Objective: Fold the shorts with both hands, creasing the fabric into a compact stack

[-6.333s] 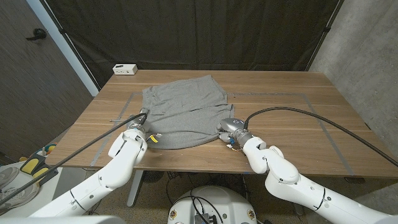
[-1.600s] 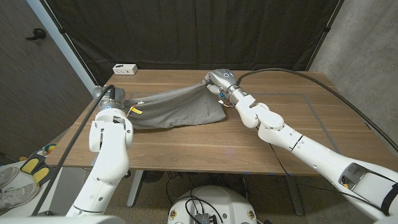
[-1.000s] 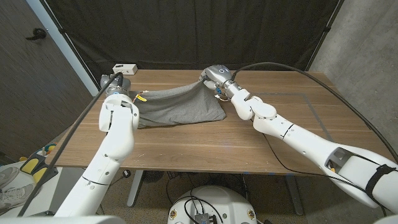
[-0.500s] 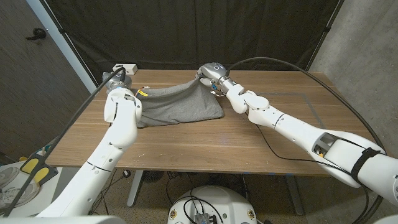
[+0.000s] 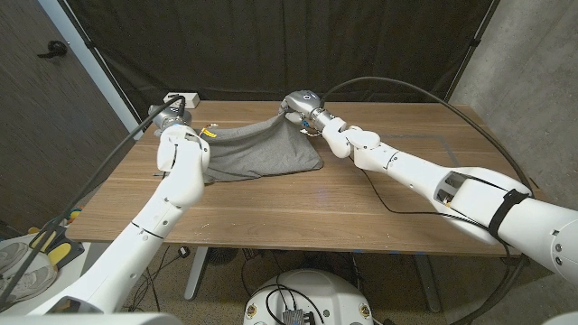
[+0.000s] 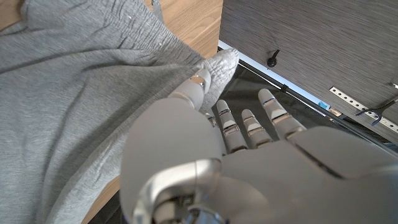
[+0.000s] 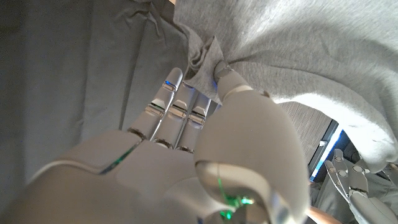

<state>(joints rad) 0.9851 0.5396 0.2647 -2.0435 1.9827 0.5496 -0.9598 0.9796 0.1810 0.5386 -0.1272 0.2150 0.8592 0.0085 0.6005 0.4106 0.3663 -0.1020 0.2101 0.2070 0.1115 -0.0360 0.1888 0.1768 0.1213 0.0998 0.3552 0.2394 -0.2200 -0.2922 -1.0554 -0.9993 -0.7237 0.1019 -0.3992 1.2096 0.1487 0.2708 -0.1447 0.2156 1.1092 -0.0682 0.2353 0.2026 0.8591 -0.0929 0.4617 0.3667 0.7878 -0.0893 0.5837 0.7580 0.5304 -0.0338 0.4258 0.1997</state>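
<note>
As both arms stretch farther toward the far edge than half a second ago, near leg carried over the far leg. Left hand (image 5: 170,118) pinching one corner of grey shorts (image 5: 257,153), right hand (image 5: 299,104) pinching the other, fabric lifted between, rest lying on bench (image 5: 361,208). First fold nearly done; lowering and release next.

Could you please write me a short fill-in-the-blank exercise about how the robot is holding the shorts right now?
1. The shorts are ____ in colour.
2. The left robot hand pinches one corner of the shorts, and the right robot hand pinches the ____ corner.
3. The table under the shorts is made of ____.
4. The white box sits at the table's far ____ corner in the head view.

Missing words: grey; other; wood; left
</note>
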